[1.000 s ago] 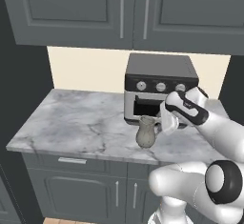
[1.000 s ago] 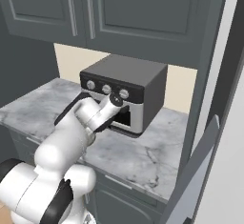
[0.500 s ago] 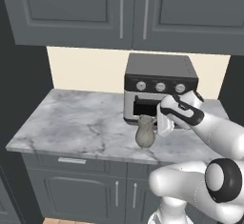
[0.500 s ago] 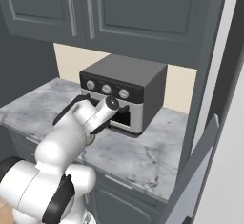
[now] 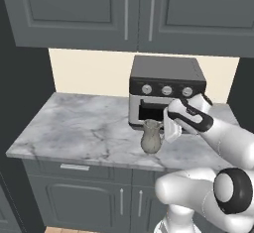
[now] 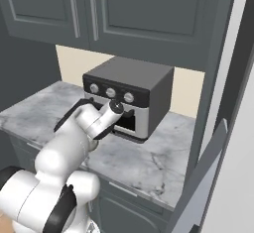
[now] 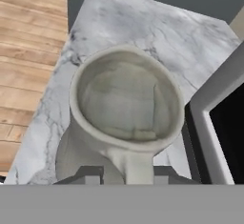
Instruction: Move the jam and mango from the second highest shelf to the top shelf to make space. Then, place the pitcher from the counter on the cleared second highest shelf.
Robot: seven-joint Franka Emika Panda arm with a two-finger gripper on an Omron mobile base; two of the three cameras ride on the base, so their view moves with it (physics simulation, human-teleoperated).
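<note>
The grey-beige pitcher (image 5: 151, 139) stands upright on the marble counter (image 5: 84, 128), just in front of the toaster oven. My gripper (image 5: 164, 132) comes at it from the right, at rim height. In the hand view I look down into the pitcher's open mouth (image 7: 124, 99). Its handle runs down between my two fingertips (image 7: 93, 173), and the gripper (image 7: 127, 174) is shut on that handle. The jam, the mango, the second highest shelf and the top shelf are out of view.
A black-and-silver toaster oven (image 5: 166, 86) stands close behind the pitcher, and its front (image 7: 224, 123) is beside my hand. Dark grey wall cabinets (image 5: 129, 9) hang above. The counter's front edge (image 7: 52, 99) drops to wooden floor. A tall grey panel (image 6: 208, 172) rises at the right.
The jaws have come together from wide open onto the pitcher's handle. The hand has sunk slightly toward the pitcher, which stands where it was.
</note>
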